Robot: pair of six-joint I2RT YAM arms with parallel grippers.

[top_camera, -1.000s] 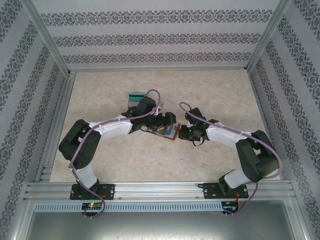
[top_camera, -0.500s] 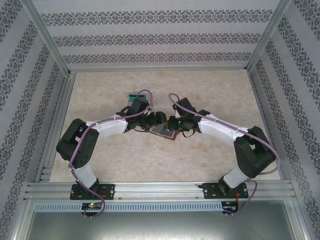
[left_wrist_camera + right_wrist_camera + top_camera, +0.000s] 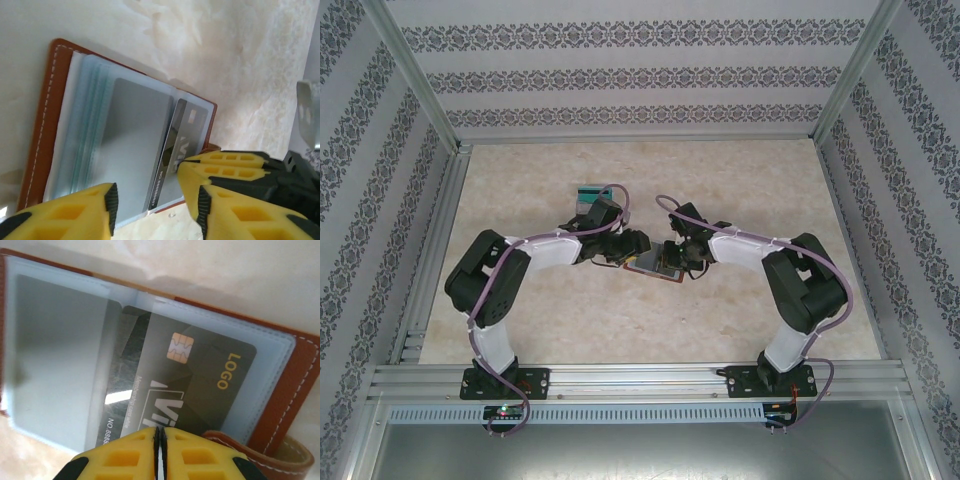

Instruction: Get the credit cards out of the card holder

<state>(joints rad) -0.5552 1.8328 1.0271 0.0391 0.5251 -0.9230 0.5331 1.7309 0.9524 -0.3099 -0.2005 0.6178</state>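
Note:
The card holder (image 3: 656, 268) lies open on the table between both arms, brown leather (image 3: 50, 100) with grey-blue clear pockets (image 3: 55, 340). A dark card (image 3: 200, 370) with a chip and gold "LOGO" sticks partway out of a pocket, and it looks tilted in the left wrist view (image 3: 186, 125). My right gripper (image 3: 159, 436) is shut, its tips resting on the card's printed face; its yellow fingers (image 3: 225, 165) reach in from the right. My left gripper (image 3: 154, 210) is open, its jaws straddling the holder's near edge and the card's end.
A clear box with a teal card (image 3: 590, 192) sits just behind the left arm's wrist. The holder's brown strap (image 3: 280, 452) curls at its right edge. Metal frame rails (image 3: 435, 250) border the marbled table (image 3: 740, 180).
The right arm has shifted slightly left over the holder and set its shut tips on the card. The left gripper's jaws have narrowed a good deal around the holder's edge.

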